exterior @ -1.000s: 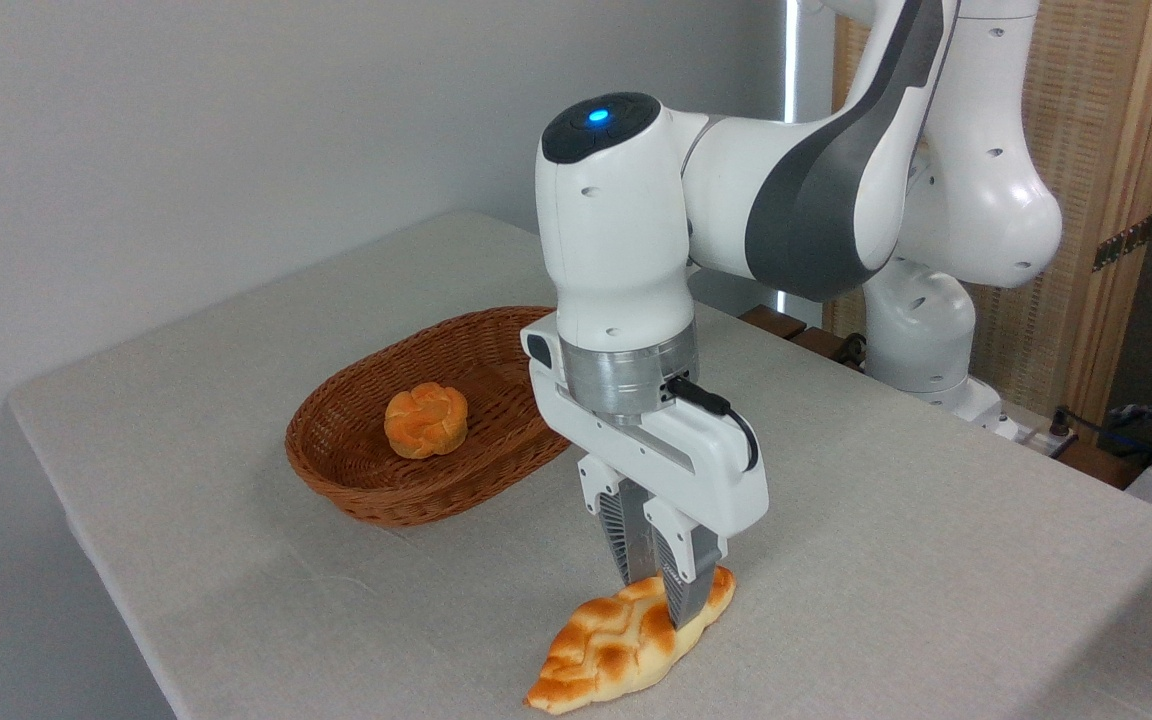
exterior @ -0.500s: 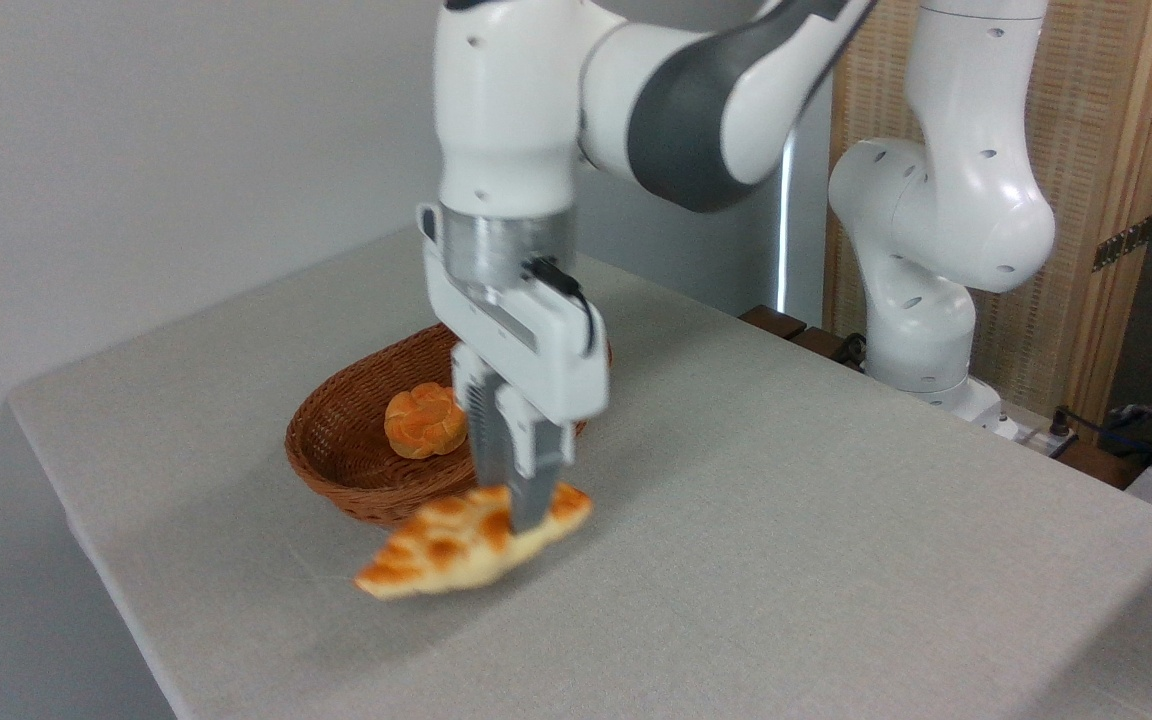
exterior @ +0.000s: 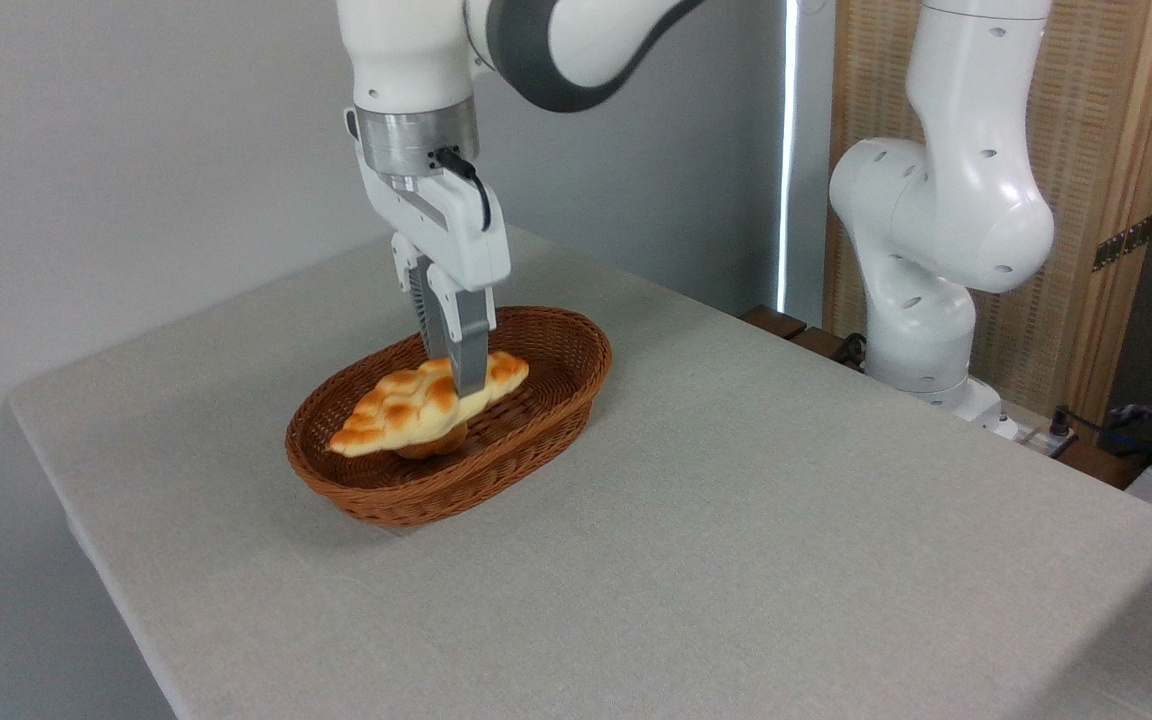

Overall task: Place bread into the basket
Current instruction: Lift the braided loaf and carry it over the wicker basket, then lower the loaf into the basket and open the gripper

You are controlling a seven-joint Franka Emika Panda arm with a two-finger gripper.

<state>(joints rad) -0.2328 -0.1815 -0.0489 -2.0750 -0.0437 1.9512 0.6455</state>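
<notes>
Since a moment ago I have carried the bread (exterior: 423,403) off the worktop (exterior: 736,520) to hang over the basket (exterior: 536,425), my gripper (exterior: 461,375) clenched on it, so I should lower gently, clear of the bun beneath, before letting go.

My glossy white plastic arm (exterior: 946,215) is gleaming above its brushed metal wrist ring (exterior: 416,140); the rough woven wicker basket (exterior: 536,410) is sitting on matt grey cloth (exterior: 736,520).
</notes>
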